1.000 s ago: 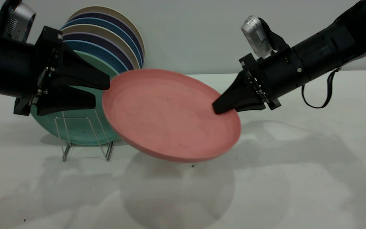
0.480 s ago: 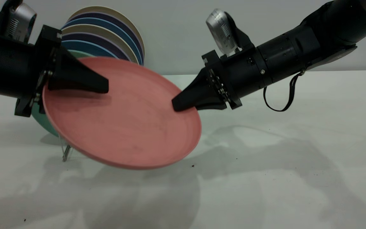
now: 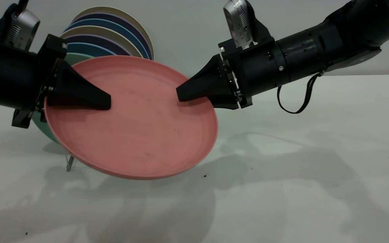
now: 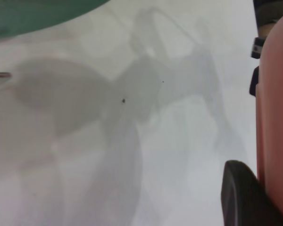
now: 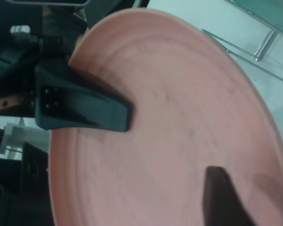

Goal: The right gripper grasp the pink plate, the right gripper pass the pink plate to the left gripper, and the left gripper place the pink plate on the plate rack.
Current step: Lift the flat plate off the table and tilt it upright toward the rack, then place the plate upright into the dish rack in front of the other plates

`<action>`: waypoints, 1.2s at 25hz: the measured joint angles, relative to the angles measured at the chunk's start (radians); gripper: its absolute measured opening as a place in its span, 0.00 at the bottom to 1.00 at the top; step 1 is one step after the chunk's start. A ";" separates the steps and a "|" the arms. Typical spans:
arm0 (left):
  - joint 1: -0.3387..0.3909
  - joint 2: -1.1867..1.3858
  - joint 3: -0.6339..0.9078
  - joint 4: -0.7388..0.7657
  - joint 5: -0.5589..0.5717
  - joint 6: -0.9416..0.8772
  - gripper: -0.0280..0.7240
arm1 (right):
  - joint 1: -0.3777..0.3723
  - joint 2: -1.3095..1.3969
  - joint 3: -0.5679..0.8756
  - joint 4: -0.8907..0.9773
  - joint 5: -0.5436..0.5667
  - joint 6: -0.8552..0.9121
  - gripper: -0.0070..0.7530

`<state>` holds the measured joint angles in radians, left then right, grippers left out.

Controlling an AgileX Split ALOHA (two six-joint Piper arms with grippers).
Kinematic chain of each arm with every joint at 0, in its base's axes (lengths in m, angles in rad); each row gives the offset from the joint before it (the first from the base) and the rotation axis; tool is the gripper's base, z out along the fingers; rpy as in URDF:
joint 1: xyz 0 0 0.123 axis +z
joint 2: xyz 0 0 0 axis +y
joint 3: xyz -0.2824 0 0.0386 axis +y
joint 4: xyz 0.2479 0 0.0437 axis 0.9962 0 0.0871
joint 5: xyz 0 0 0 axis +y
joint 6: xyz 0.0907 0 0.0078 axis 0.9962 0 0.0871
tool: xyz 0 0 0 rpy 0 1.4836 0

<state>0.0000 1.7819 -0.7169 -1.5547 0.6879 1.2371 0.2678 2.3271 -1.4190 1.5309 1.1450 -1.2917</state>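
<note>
right hand [image 3: 184,94] opening at pink plate [image 3: 137,131] rim | left hand [image 3: 105,101] clamped on opposite rim | plate tilted above tabletop [image 3: 316,189] | no legible writing

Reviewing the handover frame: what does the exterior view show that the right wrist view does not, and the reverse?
Only the exterior view shows the row of coloured plates standing behind, the teal-green plate, the right arm's cable loop, and the right gripper opening at the rim opposite the left gripper.

Only the right wrist view shows the screws on the left gripper's finger close up, lying on the plate's face.

Both show the pink plate, tilted and off the table, the left gripper on its rim, and some plate rack wire.
</note>
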 joint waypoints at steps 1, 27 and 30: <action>0.000 0.000 0.000 0.001 -0.011 0.000 0.20 | -0.015 0.000 0.000 -0.002 0.001 0.009 0.56; -0.005 -0.060 -0.473 1.033 0.086 -0.683 0.20 | -0.366 -0.189 0.000 -0.926 -0.088 0.590 0.34; -0.005 -0.060 -0.540 1.158 0.123 -0.711 0.20 | -0.366 -0.210 0.000 -0.989 -0.086 0.634 0.34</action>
<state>-0.0051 1.7224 -1.2567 -0.3963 0.8108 0.5263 -0.0986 2.1172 -1.4190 0.5421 1.0587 -0.6579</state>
